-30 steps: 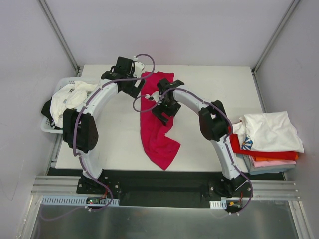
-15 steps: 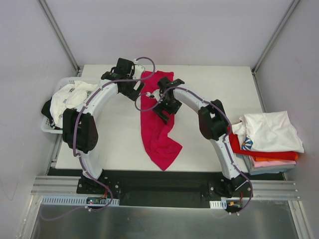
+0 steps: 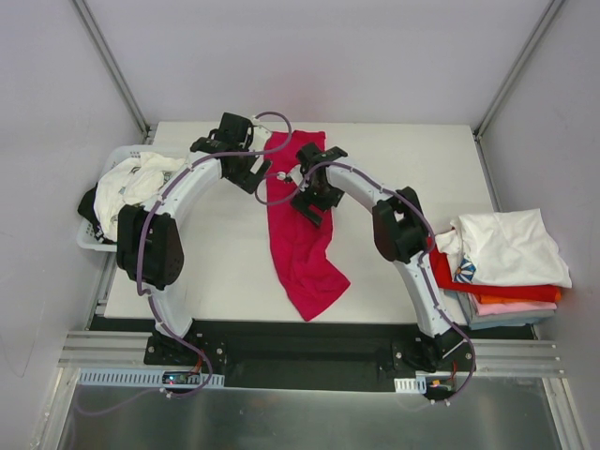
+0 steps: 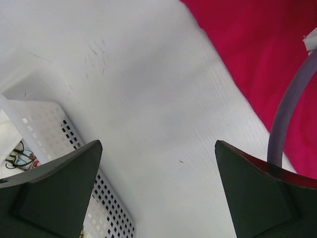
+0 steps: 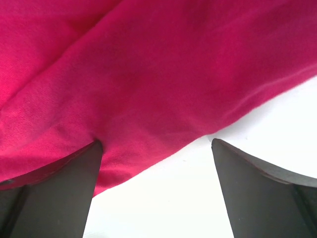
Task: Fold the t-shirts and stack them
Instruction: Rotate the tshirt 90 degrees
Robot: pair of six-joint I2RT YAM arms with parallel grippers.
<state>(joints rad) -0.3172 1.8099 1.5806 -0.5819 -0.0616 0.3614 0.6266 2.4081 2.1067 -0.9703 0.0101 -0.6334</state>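
Observation:
The crimson-magenta t-shirt (image 3: 302, 234) lies crumpled in a long strip down the middle of the white table (image 3: 412, 159). My left gripper (image 3: 255, 178) is open and empty over bare table just left of the shirt's upper part; the shirt fills the upper right of the left wrist view (image 4: 267, 54). My right gripper (image 3: 312, 208) is open over the shirt's right edge; in the right wrist view the shirt (image 5: 148, 74) lies under the left finger (image 5: 54, 193) and bare table under the right one. A stack of folded t-shirts (image 3: 506, 258) sits at the right table edge, white on top.
A white plastic basket (image 3: 94, 234) with white and dark shirts (image 3: 131, 183) stands at the table's left edge; its perforated wall shows in the left wrist view (image 4: 44, 124). A purple cable (image 4: 287, 114) crosses the left wrist view.
My right gripper has moved slightly toward the back of the table. The shirt has shifted, its lower end swinging a little to the right.

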